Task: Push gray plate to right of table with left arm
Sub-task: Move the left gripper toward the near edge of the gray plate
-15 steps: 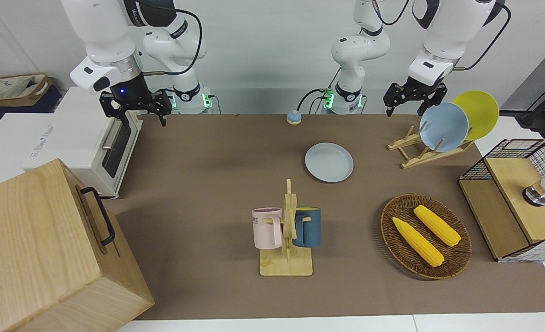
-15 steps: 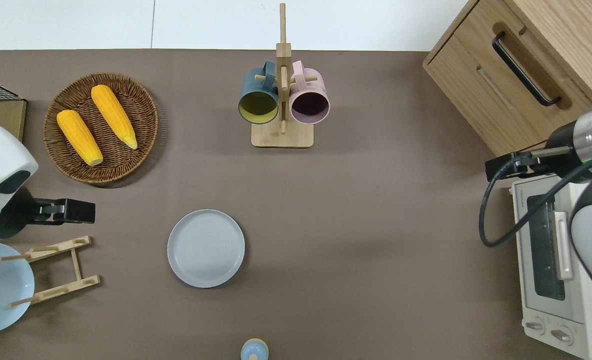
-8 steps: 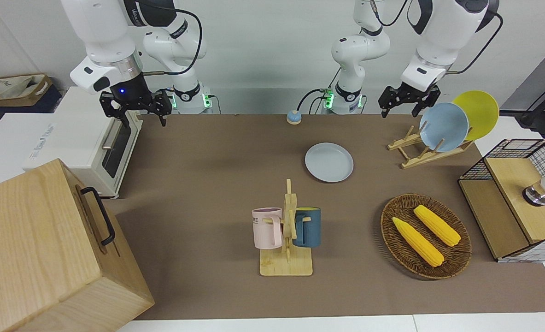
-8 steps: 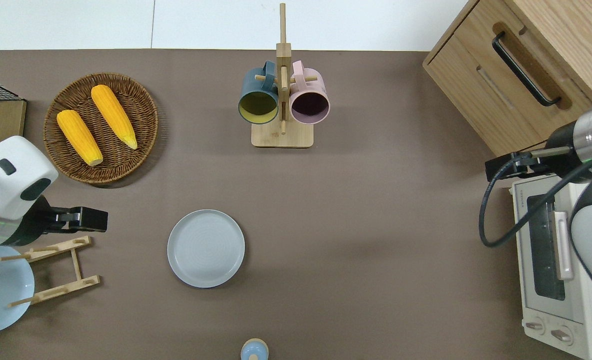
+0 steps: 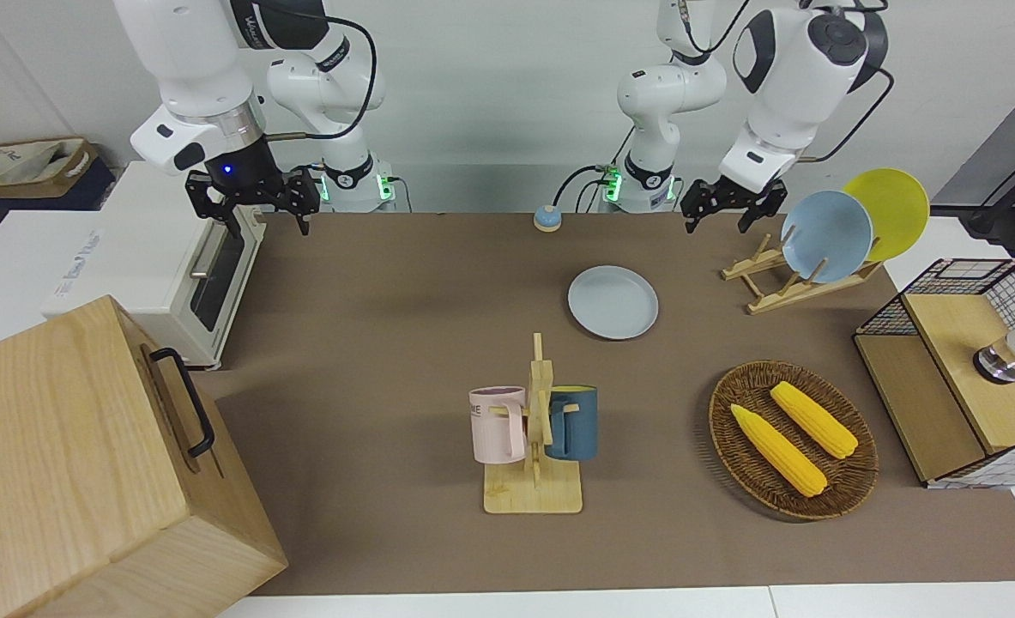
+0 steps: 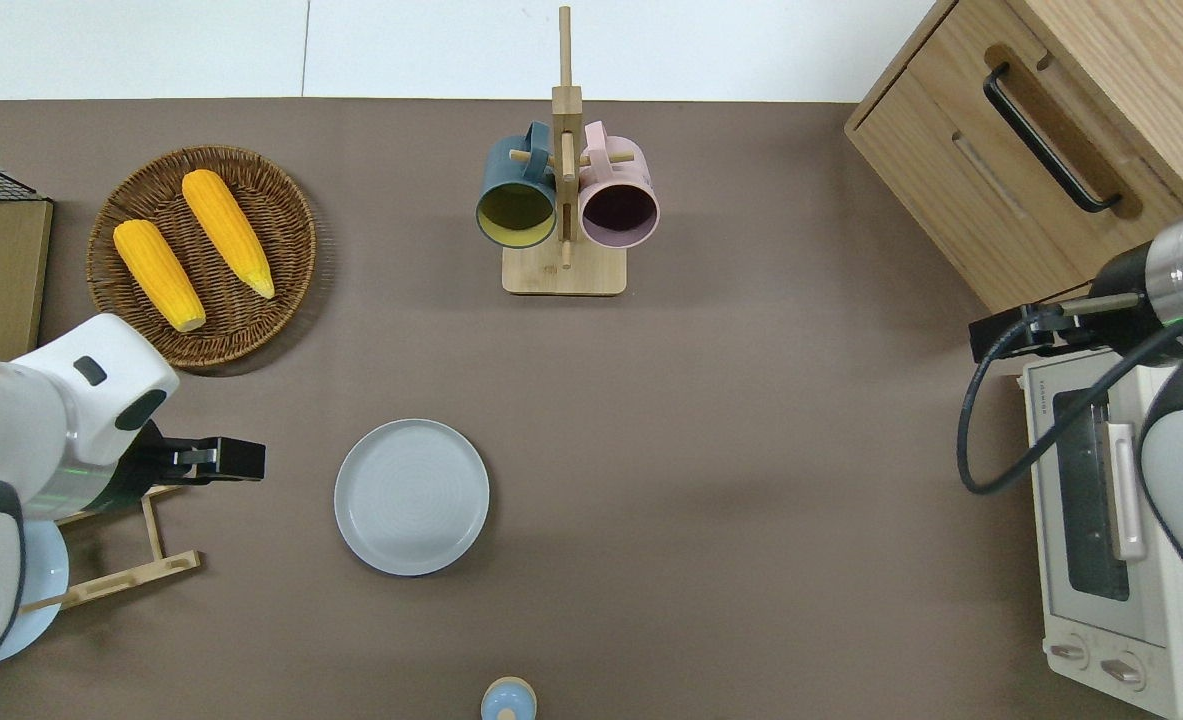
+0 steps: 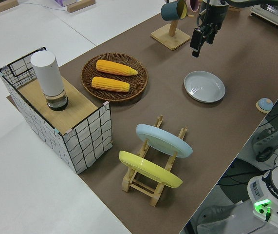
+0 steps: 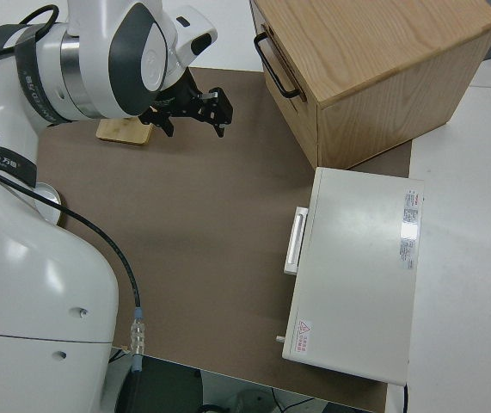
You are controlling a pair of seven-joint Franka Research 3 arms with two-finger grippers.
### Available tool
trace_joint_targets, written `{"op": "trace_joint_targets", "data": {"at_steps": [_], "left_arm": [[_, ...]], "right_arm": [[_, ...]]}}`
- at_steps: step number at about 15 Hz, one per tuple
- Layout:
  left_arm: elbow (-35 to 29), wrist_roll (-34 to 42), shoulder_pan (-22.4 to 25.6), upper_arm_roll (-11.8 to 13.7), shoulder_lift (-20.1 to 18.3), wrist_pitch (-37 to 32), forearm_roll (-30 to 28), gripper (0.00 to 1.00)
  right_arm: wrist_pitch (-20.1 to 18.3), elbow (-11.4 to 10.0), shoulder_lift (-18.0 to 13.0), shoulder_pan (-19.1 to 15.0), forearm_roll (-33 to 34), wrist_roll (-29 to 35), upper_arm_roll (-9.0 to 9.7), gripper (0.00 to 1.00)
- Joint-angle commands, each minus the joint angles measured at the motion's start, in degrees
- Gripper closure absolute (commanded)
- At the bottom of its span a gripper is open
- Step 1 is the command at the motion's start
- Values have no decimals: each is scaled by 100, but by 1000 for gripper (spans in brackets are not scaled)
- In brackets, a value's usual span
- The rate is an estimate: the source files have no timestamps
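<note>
the gray plate [image 6: 412, 497] lies flat on the brown tabletop [image 6: 711, 420], roughly midway along its length and in the half closer to the robots, nearer to them than the wooden mug stand [image 6: 564, 200] that carries a dark blue mug [image 6: 516, 195] and a pink mug [image 6: 619, 198]. the left gripper [image 6: 236, 459] hangs in the air over bare tabletop between the plate and the wooden dish rack [image 6: 116, 535], just beside the plate's rim on the left arm's end and not touching it; its fingers stand spread, holding nothing. the rack carries a sky-blue plate [image 5: 826, 236] and a yellow plate [image 5: 889, 210] propped on edge. farther from the robots than the rack sits a wicker basket [image 6: 281, 190] with two corn cobs [image 6: 226, 232] in it. the right arm is parked, and its gripper [image 5: 254, 197] also shows its fingers spread and empty. a white toaster oven [image 6: 1116, 520] and a wooden drawer cabinet [image 6: 1031, 150] stand at the right arm's end of the tabletop.
</note>
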State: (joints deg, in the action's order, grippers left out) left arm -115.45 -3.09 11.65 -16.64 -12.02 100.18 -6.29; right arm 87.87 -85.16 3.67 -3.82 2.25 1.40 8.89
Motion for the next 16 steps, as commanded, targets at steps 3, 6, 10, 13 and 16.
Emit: {"op": "trace_joint_targets", "data": {"at_steps": [3,6,10,13,16], "left_arm": [[-1269,-69,-330,56,-529,1090,-153,7],[-1559,-69,-356,56,-521,1442,-153,7],[-2034,-60,-400,56,-530,1952,-153,7],[-2367,-60,-453,56,-503,2417,-162,7],[-2736,-69,-523,56,-415,2970,-293,7]], "right_arm": [[-59,8,-33,-4,-40,27,-1,17],[-59,8,-33,-4,-40,18,-1,17],[-59,8,-33,-4,-40,18,-1,17],[-59,8,-33,-4,-40,18,-1,17],[-59,8,-33,-4,-40,18,-1,17]]}}
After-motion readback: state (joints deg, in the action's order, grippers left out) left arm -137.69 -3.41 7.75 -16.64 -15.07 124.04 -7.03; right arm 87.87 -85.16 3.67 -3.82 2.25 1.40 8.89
